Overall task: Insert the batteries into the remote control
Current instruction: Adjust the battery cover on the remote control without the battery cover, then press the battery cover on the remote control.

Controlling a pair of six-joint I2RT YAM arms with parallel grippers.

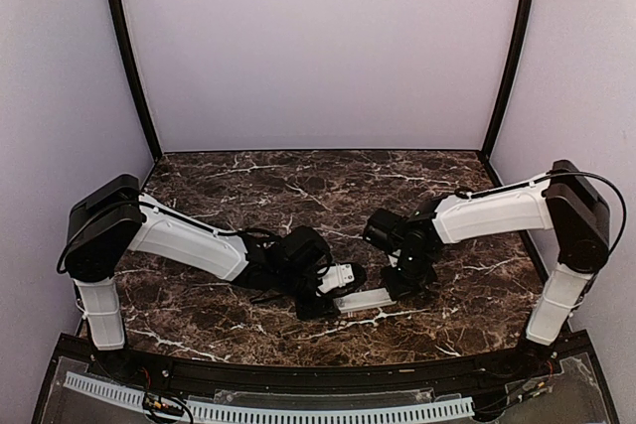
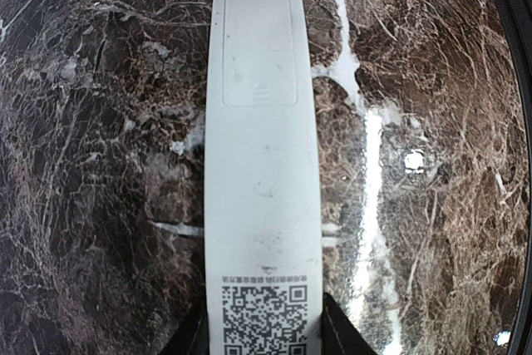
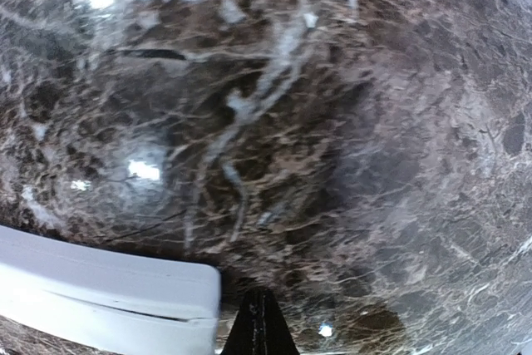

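Gripping the remote control (image 2: pixel 262 164) by its near end, the left pincer (image 2: pixel 264 340) is clamping it between two dark fingers (image 2: pixel 193 340), one on each long edge. The remote is facing back-side up, with its QR code (image 2: pixel 264 318) nearest the fingers and its battery cover (image 2: pixel 259 47) sitting in place at the far end. It is stretching out over the dark marble counter (image 2: pixel 100 164), near the front middle. The right pincer (image 3: pixel 258 326) is keeping its tips pressed together on nothing, just beside the remote's other end. I cannot tell whether the remote is touching the counter.
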